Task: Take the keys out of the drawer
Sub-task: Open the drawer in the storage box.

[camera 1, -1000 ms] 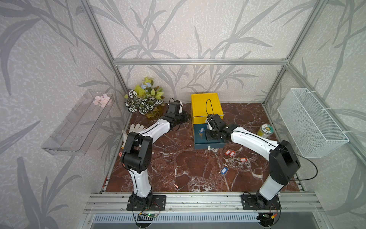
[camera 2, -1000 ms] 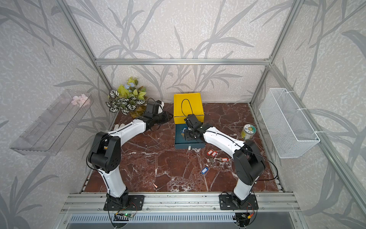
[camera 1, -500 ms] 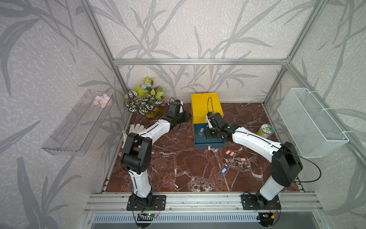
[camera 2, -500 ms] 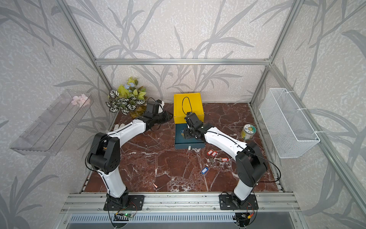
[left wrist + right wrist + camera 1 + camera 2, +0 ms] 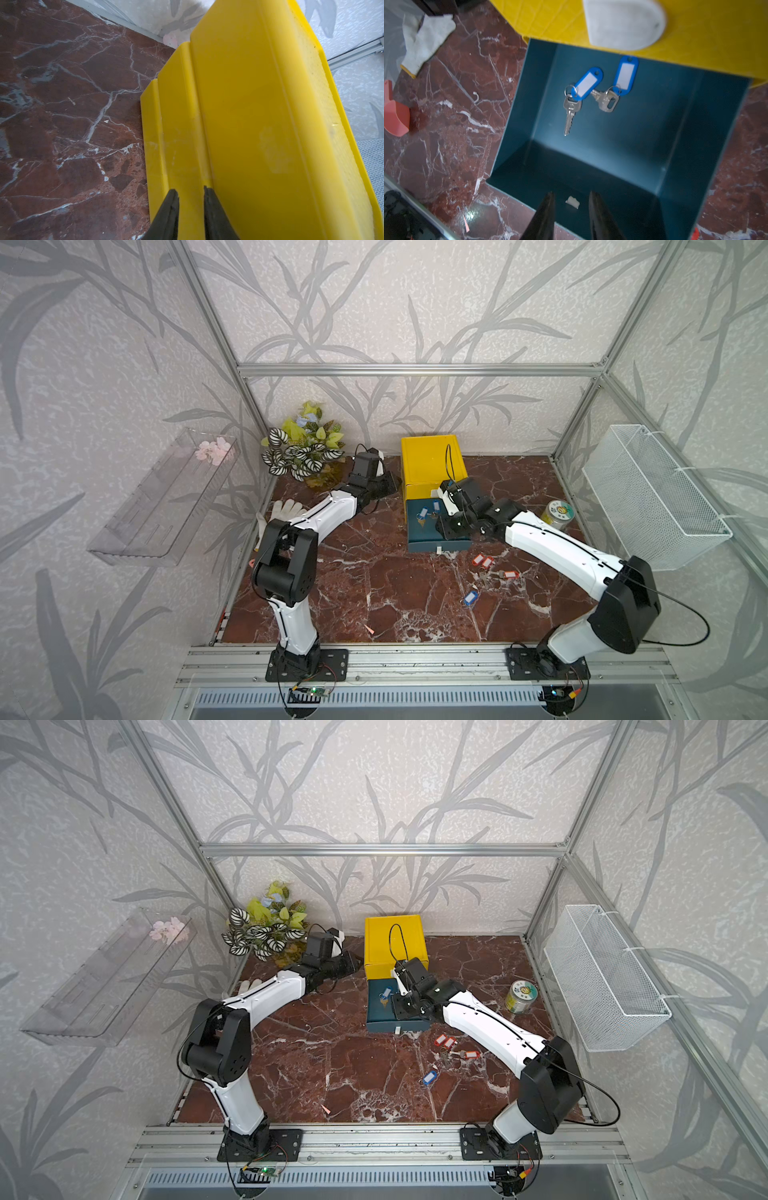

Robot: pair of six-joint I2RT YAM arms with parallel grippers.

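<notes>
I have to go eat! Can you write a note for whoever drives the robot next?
Left gripper: jaws straddle a rib on the yellow box; clamped or not, unclear.
Right gripper: open, empty, above the front of the drawer.
Done: three red-tag keys and one blue-tag key lie on the table.
To do: two blue-tag keys lie in the open drawer.

White-shelled left arm [image 5: 328, 510] and right arm [image 5: 557, 547], bulky black joints [image 5: 286, 560], thin black cables [image 5: 681, 626], black base plates [image 5: 307, 664], dark tapered jaws
</notes>
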